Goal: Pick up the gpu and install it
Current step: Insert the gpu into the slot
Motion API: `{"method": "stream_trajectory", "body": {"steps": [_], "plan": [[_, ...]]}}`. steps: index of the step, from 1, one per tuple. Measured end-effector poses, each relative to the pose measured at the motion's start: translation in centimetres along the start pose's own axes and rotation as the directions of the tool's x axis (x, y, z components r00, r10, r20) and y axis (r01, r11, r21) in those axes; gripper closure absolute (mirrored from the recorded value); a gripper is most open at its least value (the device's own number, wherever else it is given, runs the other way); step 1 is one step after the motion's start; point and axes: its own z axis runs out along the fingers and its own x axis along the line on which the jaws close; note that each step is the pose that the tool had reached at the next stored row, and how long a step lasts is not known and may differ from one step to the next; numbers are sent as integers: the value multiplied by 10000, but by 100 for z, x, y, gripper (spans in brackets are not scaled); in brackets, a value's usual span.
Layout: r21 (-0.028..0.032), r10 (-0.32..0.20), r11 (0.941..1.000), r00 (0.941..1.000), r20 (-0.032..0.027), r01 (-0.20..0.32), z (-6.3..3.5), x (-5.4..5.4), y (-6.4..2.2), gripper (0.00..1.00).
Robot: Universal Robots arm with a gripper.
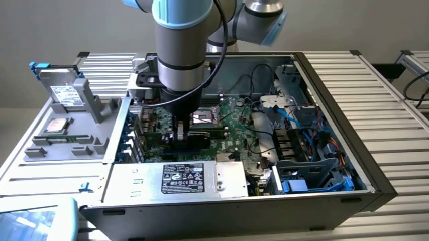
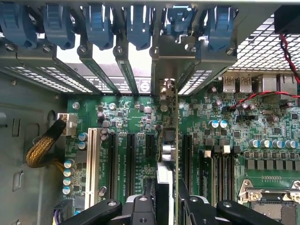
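Case (image 1: 375, 175): I see it lying open, side panel off, with the board (image 2: 140, 112) flat on its floor.
Gpu (image 2: 168, 154): I read it standing on edge over the board, its bracket end reaching toward the case's rear wall, between 2 black slots (image 2: 130, 157).
Gripper (image 2: 165, 206): my fingers (image 2: 140, 211) are closed onto the gpu from both sides, the card's edge between them; in the exterior view the gripper (image 1: 181, 131) sits low inside the case, near the CPU socket (image 1: 203, 118).
Rear wall: 1 row of blue clips (image 2: 98, 23) along the bracket openings; the gpu's bracket lines up with 1 opening.
Room: tight; slots just beside the gpu on both sides, the white slot (image 2: 92, 164) farther off.
Case edge nearest the exterior camera: power supply (image 1: 178, 178) along that edge, blue cables (image 1: 315, 145) toward the exterior view's right.
Outside the case: drive (image 1: 64, 93) on a grey holder (image 1: 74, 135).
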Motion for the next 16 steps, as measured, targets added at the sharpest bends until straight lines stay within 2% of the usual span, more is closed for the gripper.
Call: {"method": "stream_trajectory", "body": {"steps": [16], "plan": [[-4, 2, 10000, 10000, -2, -2, 6, -15, 11, 72]]}}
